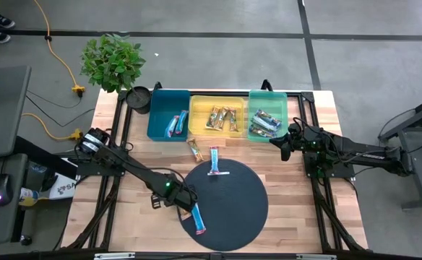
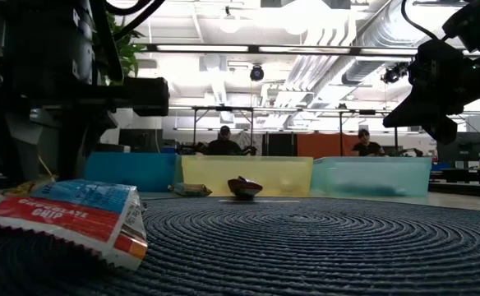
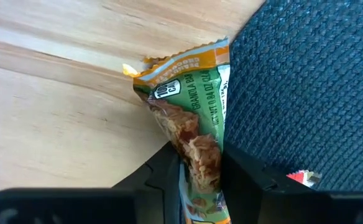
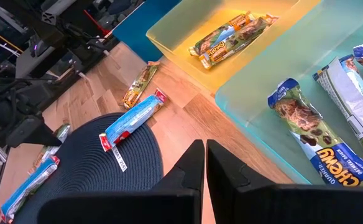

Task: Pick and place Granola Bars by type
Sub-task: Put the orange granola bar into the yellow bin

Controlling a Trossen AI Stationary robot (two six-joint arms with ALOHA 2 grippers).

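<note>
While my left arm reaches low across the wood, I see its left gripper [image 1: 180, 196] at the near-left edge of the round dark mat [image 1: 247, 206]. Its fingers [image 3: 243, 180] pinch a tan-brown bar [image 3: 191, 118], and that bar lies partly on the mat's edge and partly on the table [image 1: 298, 220]. Just beside the gripper, a blue bar [image 1: 199, 219] lies on the mat. Another blue bar [image 1: 214, 160] sits at the mat's far edge, and a brown bar [image 1: 194, 149] lies on the wood near it. Past the mat stand three trays: teal [image 1: 160, 123], yellow [image 1: 199, 115] and green [image 1: 283, 101], each with bars inside. My right gripper [image 1: 284, 149] hangs by the green tray, off the mat's far-right side, with its fingers [image 4: 184, 174] pressed together and holding nothing. A potted plant [image 1: 112, 61] stands beyond the teal tray.
</note>
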